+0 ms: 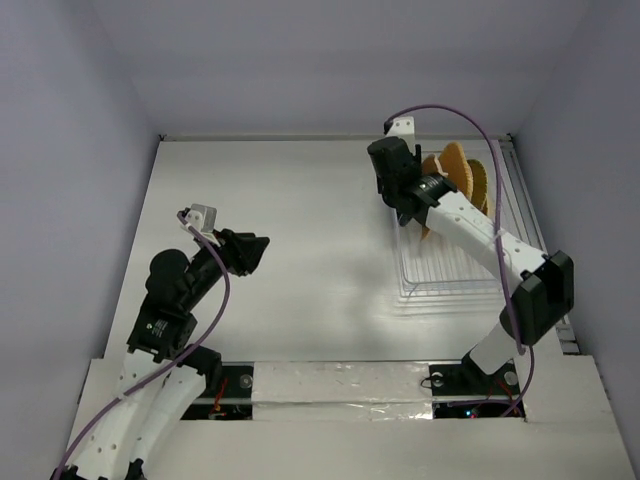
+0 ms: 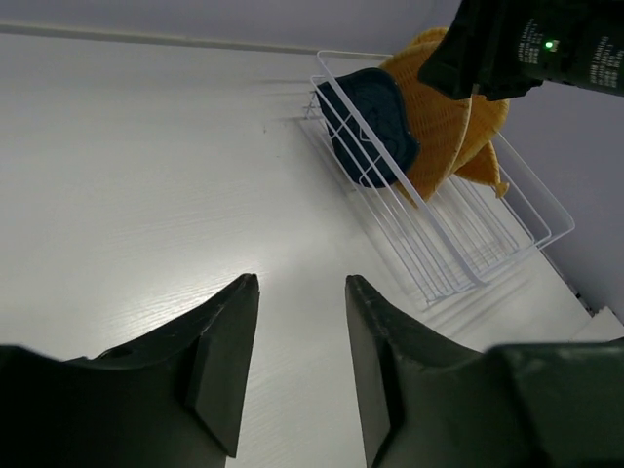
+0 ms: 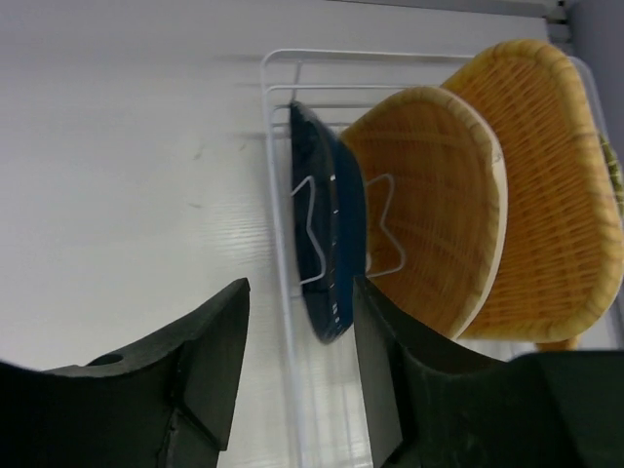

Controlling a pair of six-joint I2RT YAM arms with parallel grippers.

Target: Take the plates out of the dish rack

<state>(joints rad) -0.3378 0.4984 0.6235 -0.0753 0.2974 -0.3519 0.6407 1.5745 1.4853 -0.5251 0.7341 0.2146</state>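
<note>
Plates stand upright in the white wire dish rack (image 1: 450,270), with the dark blue plate (image 3: 327,244) at its end and the orange-yellow woven plates (image 3: 429,214) right behind. The right fingers (image 3: 210,361) hover spread apart by the blue one, gripping nothing. The left fingers (image 2: 219,361) gape empty over the white table (image 2: 127,175), well away from the rack.

White wire dish rack (image 1: 452,272) set on the table at the right, dark blue plate (image 3: 330,234) stood on edge between upright wires, rounded-square orange-yellow plate (image 3: 429,210) propped just beside it, second orange-yellow plate (image 3: 556,185) stood upright behind.
</note>
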